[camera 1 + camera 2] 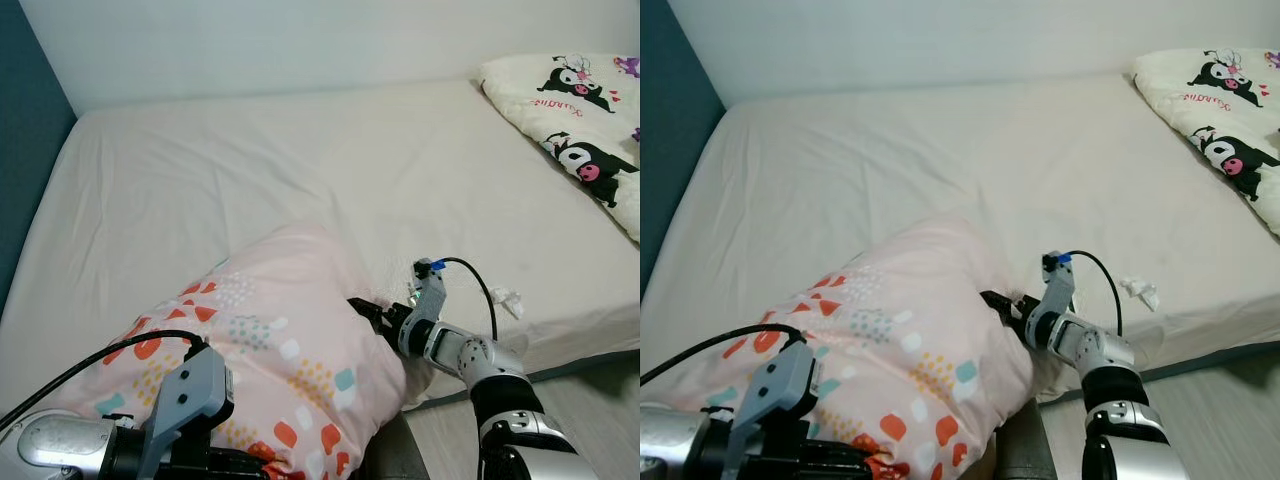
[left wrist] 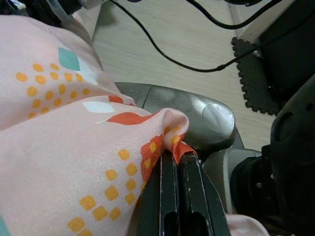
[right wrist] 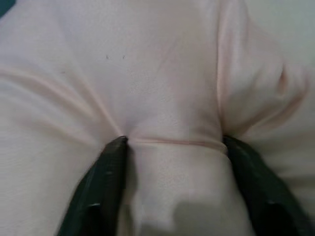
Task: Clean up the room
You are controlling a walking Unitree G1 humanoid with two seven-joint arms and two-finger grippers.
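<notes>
A pink pillow [image 1: 270, 330] with orange, teal and white patches is held over the near edge of the bed [image 1: 250, 170]. My left gripper [image 2: 178, 157] is shut on a corner of the pillow at its near left side; in the left wrist view the fabric is pinched between the closed black fingers. My right gripper [image 1: 368, 310] presses into the pillow's right side. In the right wrist view a fold of pink fabric [image 3: 172, 162] is bunched between its two fingers [image 3: 106, 167].
The bed has a cream sheet. A white pillow with cartoon prints [image 1: 590, 120] lies at its far right. A crumpled white tissue [image 1: 508, 299] rests near the bed's right edge. A teal wall [image 1: 20, 150] stands on the left, wooden floor [image 1: 590, 400] at lower right.
</notes>
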